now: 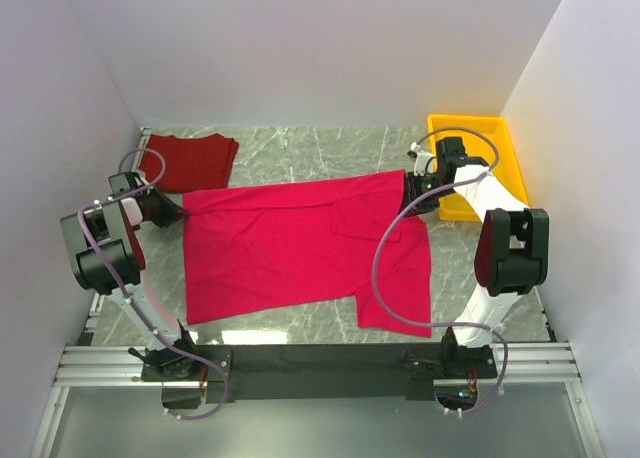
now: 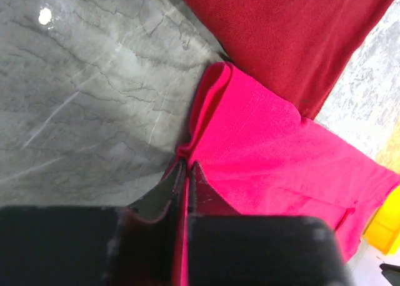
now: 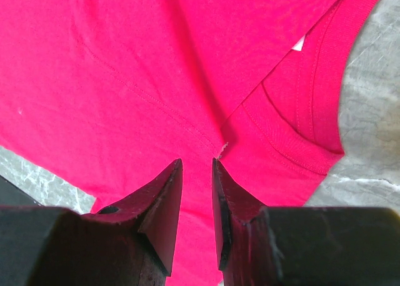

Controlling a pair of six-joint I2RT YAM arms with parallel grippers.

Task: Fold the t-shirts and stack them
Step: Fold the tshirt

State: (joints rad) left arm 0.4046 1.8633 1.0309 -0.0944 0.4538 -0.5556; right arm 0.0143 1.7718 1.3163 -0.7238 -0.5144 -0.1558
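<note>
Pinching the far left corner of the pink shirt, the left claw is clenched tight, a fold of cloth squeezed between its fingers. It grips right at the edge, I'd guess so that side can be lifted and carried across for a fold. That shirt lies spread over the middle of the table, mostly flat and not yet folded up. The dark red shirt sits folded in the far left corner, just beside the clamped edge, likely waiting to be stacked. Over on the other side, the right claw is down at the collar end, near the small white tag, with the yellow tray close behind it. Its fingers stand a sliver apart over the cloth, and they grasp nothing, because the gap between the tips is empty. From above, the left claw's tips can be seen at the shirt's edge.
</note>
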